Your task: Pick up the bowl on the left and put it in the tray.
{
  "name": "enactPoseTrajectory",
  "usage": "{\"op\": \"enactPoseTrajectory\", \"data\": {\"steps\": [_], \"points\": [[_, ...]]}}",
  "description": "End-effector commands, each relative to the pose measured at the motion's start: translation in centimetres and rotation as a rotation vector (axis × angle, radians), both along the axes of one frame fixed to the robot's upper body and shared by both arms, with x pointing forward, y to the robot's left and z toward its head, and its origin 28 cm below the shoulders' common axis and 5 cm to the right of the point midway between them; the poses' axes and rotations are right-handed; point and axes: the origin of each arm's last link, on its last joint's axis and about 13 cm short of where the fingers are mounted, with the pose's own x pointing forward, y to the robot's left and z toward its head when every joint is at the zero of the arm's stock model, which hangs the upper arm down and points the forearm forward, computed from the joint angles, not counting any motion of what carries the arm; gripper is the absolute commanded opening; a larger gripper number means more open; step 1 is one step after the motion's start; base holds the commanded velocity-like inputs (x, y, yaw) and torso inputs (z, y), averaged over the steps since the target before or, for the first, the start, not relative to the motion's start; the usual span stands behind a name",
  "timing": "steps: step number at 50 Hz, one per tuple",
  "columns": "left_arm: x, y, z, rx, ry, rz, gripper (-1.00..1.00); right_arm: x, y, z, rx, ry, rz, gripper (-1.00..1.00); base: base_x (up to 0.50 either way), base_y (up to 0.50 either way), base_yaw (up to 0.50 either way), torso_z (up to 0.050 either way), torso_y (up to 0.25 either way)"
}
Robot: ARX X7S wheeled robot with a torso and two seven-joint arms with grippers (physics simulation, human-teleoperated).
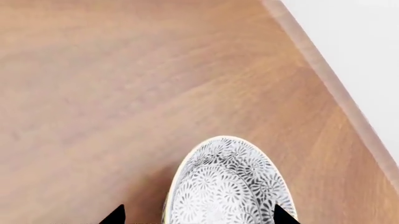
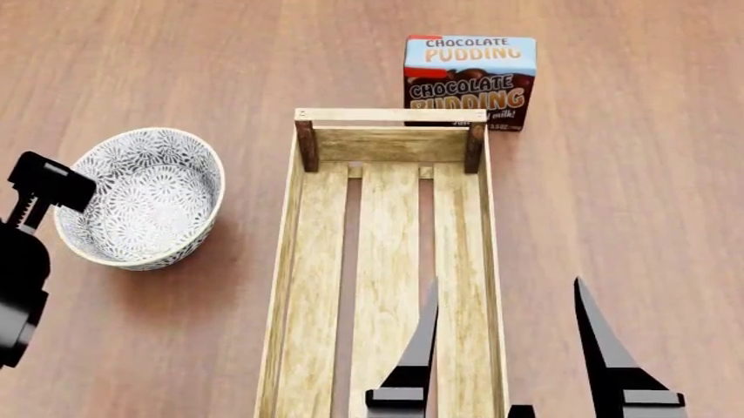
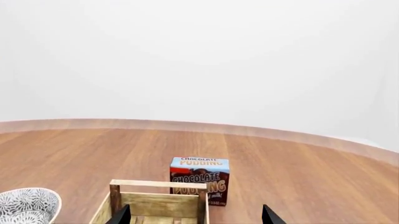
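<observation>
Two hands in play, and only one is doing anything with the bowl [image 2: 142, 197]. It's sitting flat on the wooden bench [image 2: 651, 174], upright so the patterned inside faces up. It sits just left of the tray with a gap between them, so it's not in the tray yet.

The left hand [image 2: 41, 187] is right at the bowl's outer left rim in the head view. From the left wrist camera, the bowl's rim runs between two dark fingertips [image 1: 115, 215], one outside the bowl and the other over its inside, so the fingers straddle the rim. Can't tell whether they're actually touching the rim, as the contact point is cut off at the picture's edge. That same view shows the bench [image 1: 124, 84] running out to an edge not far beyond the bowl.

The right hand [image 2: 506, 348] hangs over the near end of the tray, fingers [image 2: 413, 366] spread well apart with nothing between them. Its wrist camera looks along the bench [image 3: 311, 163] at the tray's far end wall [image 3: 159, 198] with its darker corner posts, the bowl [image 3: 28, 205] off to one side.

A chocolate pudding box [image 2: 470, 82] stands upright just behind the tray's far end, toward its right corner.
</observation>
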Motion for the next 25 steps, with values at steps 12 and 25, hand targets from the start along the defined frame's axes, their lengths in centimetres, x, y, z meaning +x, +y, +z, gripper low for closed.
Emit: {"op": "enactPoseTrajectory", "data": {"steps": [12, 25], "points": [[1.2, 0.0, -1.6, -0.054, 0.012, 0.019, 1.0, 0.0, 0.0, 0.1, 0.009, -0.006, 0.021, 1.0, 0.0, 0.0, 0.0, 0.0, 0.0], [1.7, 0.1, -2.0, -0.068, 0.019, 0.026, 1.0, 0.0, -0.1, 0.1, 0.009, -0.007, 0.018, 1.0, 0.0, 0.0, 0.0, 0.0, 0.0]]}}
